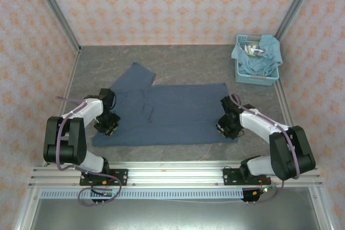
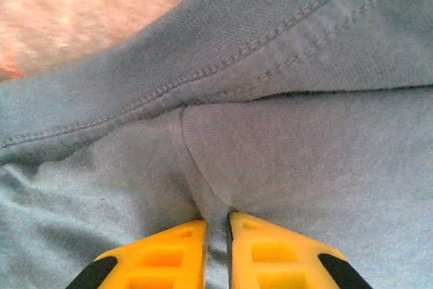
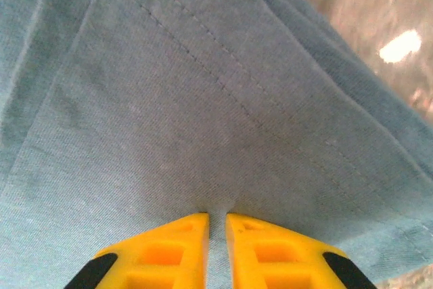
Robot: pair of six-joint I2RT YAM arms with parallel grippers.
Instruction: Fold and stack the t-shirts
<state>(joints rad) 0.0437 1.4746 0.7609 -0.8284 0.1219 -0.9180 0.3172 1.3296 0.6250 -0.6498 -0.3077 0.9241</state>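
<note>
A dark slate-blue t-shirt point(image 1: 172, 114) lies spread flat on the grey table, one sleeve pointing to the far left. My left gripper point(image 1: 108, 125) sits on its left edge, slightly open, its yellow fingers resting on the t-shirt's fabric point(image 2: 216, 201), close under a stitched seam. My right gripper point(image 1: 226, 127) is at the shirt's right edge, slightly open on the flat fabric of the same t-shirt point(image 3: 218, 218) near its hem. A lighter teal-blue t-shirt point(image 1: 261, 57) lies crumpled in the basket at the back right.
The light-blue plastic basket point(image 1: 257, 76) stands at the back right corner of the table. Patterned walls enclose three sides. Bare grey table point(image 1: 178, 57) stretches behind the spread shirt, and a metal rail point(image 1: 172, 173) runs along the near edge.
</note>
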